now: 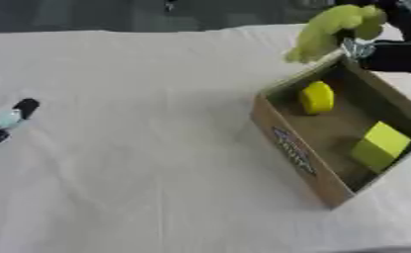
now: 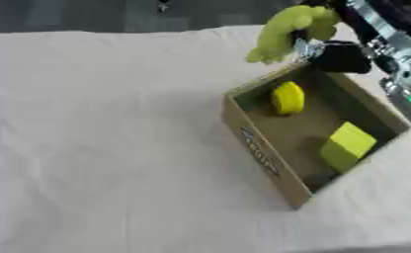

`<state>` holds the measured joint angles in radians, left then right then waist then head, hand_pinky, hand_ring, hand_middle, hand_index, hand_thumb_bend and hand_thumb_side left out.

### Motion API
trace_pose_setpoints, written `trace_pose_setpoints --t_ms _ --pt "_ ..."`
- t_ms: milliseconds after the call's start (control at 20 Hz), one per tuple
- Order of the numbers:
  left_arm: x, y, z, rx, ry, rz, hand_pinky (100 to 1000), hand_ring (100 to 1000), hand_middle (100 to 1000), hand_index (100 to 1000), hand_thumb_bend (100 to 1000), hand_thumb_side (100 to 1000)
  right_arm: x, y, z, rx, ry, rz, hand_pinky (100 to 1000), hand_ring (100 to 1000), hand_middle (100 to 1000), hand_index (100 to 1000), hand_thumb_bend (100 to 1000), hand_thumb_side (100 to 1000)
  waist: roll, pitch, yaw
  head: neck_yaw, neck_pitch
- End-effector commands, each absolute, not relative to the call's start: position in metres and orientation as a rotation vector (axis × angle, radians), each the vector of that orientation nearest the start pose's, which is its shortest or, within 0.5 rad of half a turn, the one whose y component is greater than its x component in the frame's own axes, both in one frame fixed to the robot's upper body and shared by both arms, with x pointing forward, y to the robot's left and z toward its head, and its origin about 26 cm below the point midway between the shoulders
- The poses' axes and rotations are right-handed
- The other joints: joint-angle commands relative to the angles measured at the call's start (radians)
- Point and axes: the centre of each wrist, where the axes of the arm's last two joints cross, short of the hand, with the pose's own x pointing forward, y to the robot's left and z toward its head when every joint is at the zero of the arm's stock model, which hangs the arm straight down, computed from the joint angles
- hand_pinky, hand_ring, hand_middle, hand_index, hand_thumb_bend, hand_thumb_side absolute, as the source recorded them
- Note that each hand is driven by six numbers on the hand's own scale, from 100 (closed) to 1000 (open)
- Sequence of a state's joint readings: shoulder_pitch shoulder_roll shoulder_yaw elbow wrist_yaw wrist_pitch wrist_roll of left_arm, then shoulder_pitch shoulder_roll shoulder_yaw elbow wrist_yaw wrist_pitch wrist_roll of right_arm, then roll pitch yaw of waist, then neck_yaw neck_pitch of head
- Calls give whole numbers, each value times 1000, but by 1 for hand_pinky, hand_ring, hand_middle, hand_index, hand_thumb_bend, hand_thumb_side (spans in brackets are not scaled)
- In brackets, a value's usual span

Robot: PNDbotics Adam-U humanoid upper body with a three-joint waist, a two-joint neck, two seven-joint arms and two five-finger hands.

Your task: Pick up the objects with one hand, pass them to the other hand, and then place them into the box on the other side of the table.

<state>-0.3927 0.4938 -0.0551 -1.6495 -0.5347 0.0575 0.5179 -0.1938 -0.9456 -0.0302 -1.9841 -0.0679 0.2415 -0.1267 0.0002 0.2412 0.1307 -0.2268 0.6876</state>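
The right hand [image 2: 343, 52], fingers curled round a limp green soft toy [image 2: 287, 32], holds it above the far corner of the cardboard box [image 2: 261, 143], which contains a yellow disc [image 2: 288, 97] and a yellow-green block [image 2: 347, 146]. The left hand [image 1: 6, 121] shows at the left edge over the white-clothed surface [image 1: 140, 163]; whether its fingers are spread I cannot tell

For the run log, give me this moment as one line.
phase: placing | right robot hand: holds green object over box far corner | in box: yellow disc, yellow block | left robot hand: moving, left edge

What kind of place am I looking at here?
Probably a robot practice bench: a cloth-covered table, a cardboard box holding yellow toy shapes, and the right hand holding a green toy above it.
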Motion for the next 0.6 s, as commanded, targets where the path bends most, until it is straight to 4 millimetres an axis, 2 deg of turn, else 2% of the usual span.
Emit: trace_pose_setpoints --t_ms 50,350,600 --pt "346 319 183 1286 -2126 -201 642 662 643 795 822 508 275 -353 258 -859 -1868 635 881 610 422 700 100 100 3 -9 3 -9 -21" --pt "336 332 181 1344 -2124 -49 639 658 640 794 813 501 271 -357 238 -932 -1752 616 883 628 451 721 100 100 2 -3 11 -13 -23" --pt "334 335 181 1366 -2123 -10 640 659 639 794 809 497 271 -359 226 -969 -1657 664 901 713 535 791 100 115 3 -2 17 -15 -22"
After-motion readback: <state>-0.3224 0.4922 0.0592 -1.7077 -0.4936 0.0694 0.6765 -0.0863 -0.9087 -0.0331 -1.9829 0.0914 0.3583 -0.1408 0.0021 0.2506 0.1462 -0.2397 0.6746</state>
